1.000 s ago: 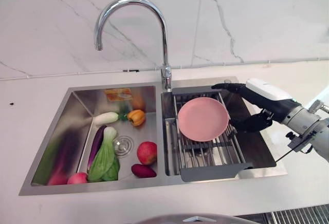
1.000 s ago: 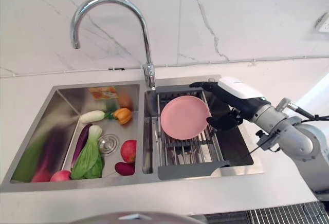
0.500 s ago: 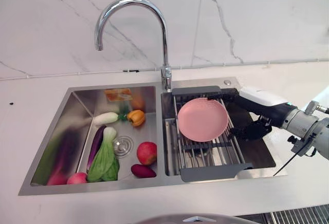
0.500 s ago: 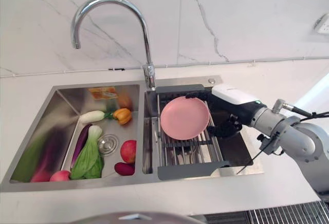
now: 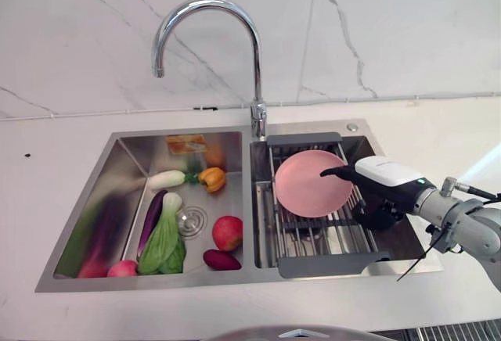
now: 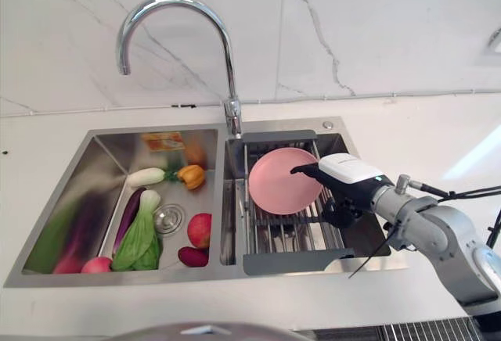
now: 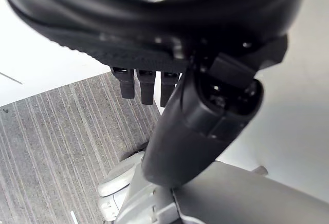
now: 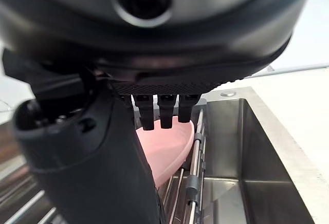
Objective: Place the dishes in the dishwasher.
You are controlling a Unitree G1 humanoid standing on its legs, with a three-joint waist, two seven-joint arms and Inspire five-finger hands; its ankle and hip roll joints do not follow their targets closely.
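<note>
So I'm at the grab-the-plate step. The round pink plate (image 5: 311, 183) is sitting tilted in the grey wire drying rack (image 5: 317, 235) over the right basin of the stainless steel double sink (image 5: 102, 192), just right of the curved chrome faucet (image 5: 254, 67). My right hand (image 5: 376, 188) is reaching in from the right, with straight fingers (image 5: 333, 172) lying across the plate's right edge and the thumb hanging lower beside the rim. It isn't clamped on anything, so I'd call it open and only touching, not gripping. My left hand (image 7: 154, 39) is off to the side, fingers relaxed and holding nothing.

The left basin has a pile of vegetables and fruit: a purple eggplant (image 5: 150, 209), a green bok choy (image 5: 160, 239) and a red apple (image 5: 227, 232). None of that matters here.

Next, I reckon I need to bring the thumb up under the rim and pinch, then lift it clear of the rack wires without snagging. I can't spot the dishwasher itself, so where it goes after is a guess.
</note>
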